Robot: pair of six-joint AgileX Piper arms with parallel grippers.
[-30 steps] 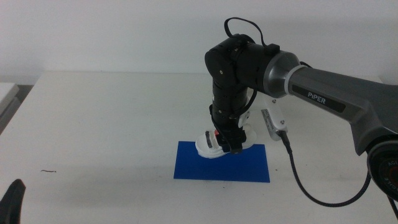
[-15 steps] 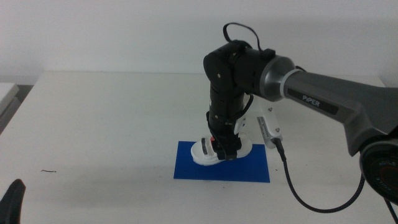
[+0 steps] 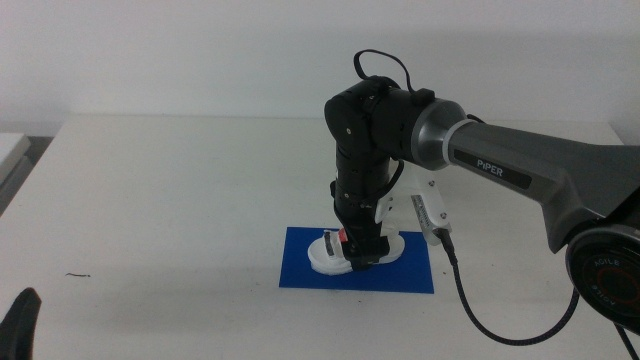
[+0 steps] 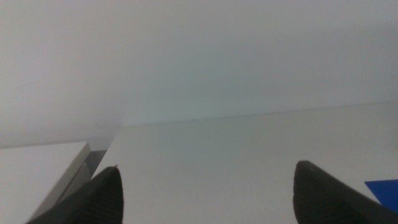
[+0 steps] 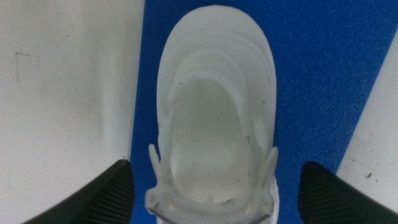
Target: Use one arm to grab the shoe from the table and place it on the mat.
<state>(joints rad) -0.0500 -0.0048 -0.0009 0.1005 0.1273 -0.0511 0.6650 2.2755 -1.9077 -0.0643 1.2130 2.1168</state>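
The white shoe (image 3: 332, 255) lies flat on the deep blue mat (image 3: 300, 272), near the mat's middle. In the right wrist view the shoe (image 5: 217, 124) fills the picture, seen from above with the mat (image 5: 323, 81) under it. My right gripper (image 3: 362, 252) stands straight down over the shoe. Its jaws (image 5: 214, 193) are spread wide on either side of the shoe's rear, with a gap to the shoe on each side. My left gripper (image 4: 205, 190) is open and empty and waits at the front left (image 3: 20, 322).
The white table (image 3: 160, 190) surrounds the mat. A small dark mark (image 3: 78, 275) lies at the front left. The right arm's black cable (image 3: 470, 300) hangs over the table to the right of the mat. A white block (image 4: 43, 168) sits at the table's left edge.
My right arm has moved down and slightly left with the shoe. The shoe was held just above the mat and now rests flat on the mat.
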